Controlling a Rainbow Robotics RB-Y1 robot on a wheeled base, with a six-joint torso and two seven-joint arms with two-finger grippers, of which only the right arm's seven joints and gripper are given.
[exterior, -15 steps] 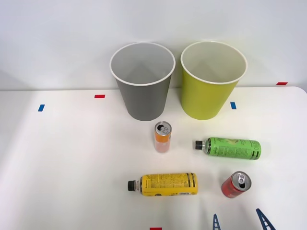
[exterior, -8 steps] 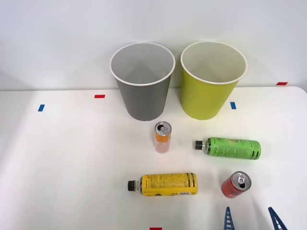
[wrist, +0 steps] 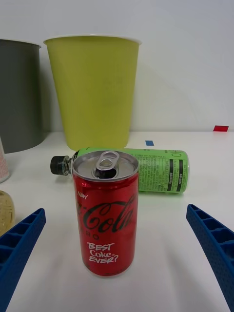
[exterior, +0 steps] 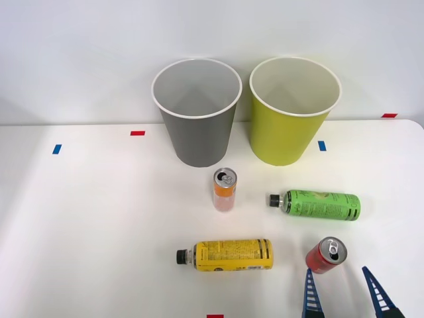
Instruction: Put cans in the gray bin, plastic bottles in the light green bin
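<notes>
A red can (exterior: 324, 256) (wrist: 106, 212) stands upright at the front right of the table. Just in front of it my right gripper (exterior: 338, 278) (wrist: 117, 243) is open, its blue fingers (exterior: 310, 295) wide apart and empty. A slim orange can (exterior: 224, 189) stands upright in the middle. The green-label bottle (exterior: 319, 204) (wrist: 146, 169) lies on its side behind the red can. Lying at the front centre is the yellow-label bottle (exterior: 228, 254). At the back stand the gray bin (exterior: 197, 112) (wrist: 19, 92) and, to its right, the light green bin (exterior: 291, 109) (wrist: 95, 90).
The white table (exterior: 99, 218) carries small blue tape marks (exterior: 57, 149) and red tape marks (exterior: 138, 133). A white wall rises right behind the bins. The table's right edge lies well away from the red can's side.
My right gripper has moved forward and to the right, its fingertips now reaching up beside the red can. The cans, bottles and bins have not moved.
</notes>
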